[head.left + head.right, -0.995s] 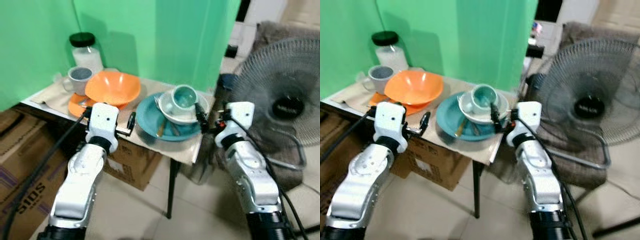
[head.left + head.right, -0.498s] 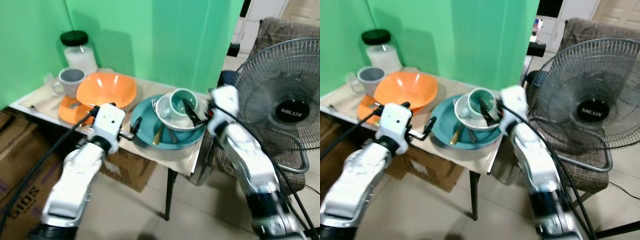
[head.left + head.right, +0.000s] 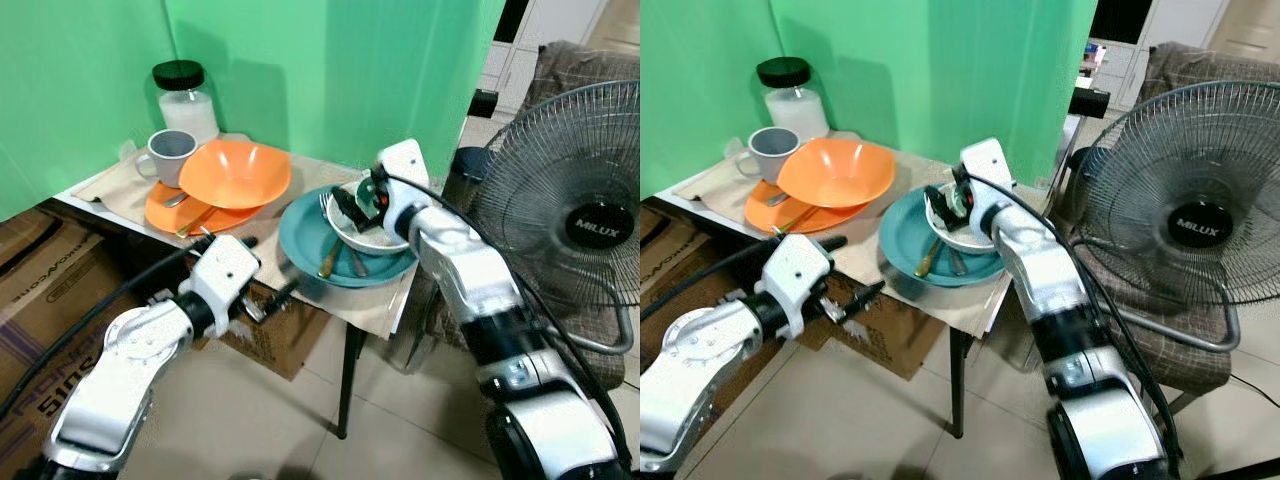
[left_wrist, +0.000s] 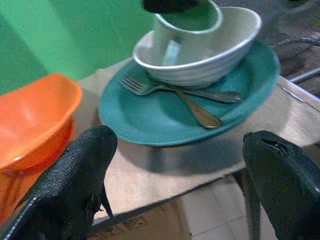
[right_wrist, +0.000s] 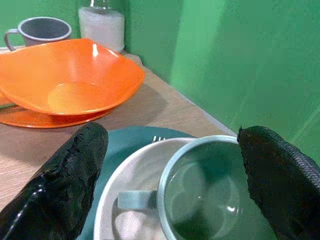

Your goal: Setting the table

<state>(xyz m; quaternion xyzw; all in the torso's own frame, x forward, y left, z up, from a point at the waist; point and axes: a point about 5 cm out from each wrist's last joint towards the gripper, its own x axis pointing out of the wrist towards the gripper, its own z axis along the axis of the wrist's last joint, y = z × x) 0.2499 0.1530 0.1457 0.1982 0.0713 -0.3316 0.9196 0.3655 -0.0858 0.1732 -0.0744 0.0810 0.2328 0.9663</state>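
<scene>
Overhead, right gripper [image 5: 170,165] above teal cup [image 5: 210,195].

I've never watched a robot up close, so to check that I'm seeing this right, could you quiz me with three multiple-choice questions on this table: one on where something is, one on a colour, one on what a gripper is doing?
1. Where does the teal mug sit?
A. In the white bowl
B. On the floor
C. On the jar

2. What colour is the big empty bowl near the grey mug?
A. Blue
B. Orange
C. Black

3. How are the right gripper's fingers?
A. Shut on a fork
B. Holding the jar
C. Open, either side of the teal mug

Answers: 1 A, the mug stands inside the white bowl on the teal plate. 2 B, it is plainly orange. 3 C, the right wrist view shows both fingers spread apart with the mug between them.
</scene>
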